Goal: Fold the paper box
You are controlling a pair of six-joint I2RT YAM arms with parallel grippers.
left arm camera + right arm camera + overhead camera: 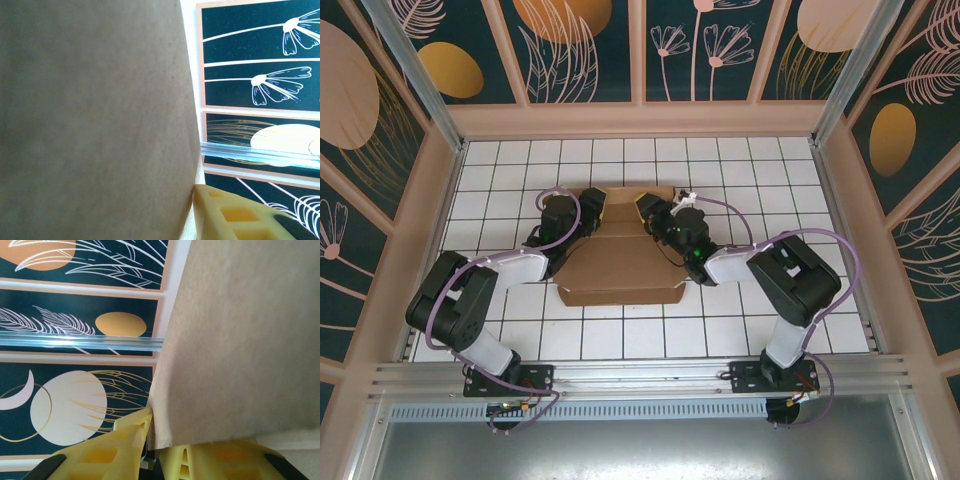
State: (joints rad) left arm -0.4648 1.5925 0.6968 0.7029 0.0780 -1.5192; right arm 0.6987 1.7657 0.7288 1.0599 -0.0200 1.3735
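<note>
White gridded table (720, 335) stands inside dark floral walls. At table centre lies the plain brown cardboard paper box (620, 265), its far flap raised. Around that flap the right gripper (648, 210) is part open, yellow fingers (125, 440) on either side. Beside it the left gripper (595, 208) meets the flap; jaw state cannot be determined.

The paper box (620, 262) is plain brown. The bench (720, 335) is white tile with a dark grid. The walls (585, 75) are dark teal with peach and gold flowers. The right gripper (154, 437) is yellow.
</note>
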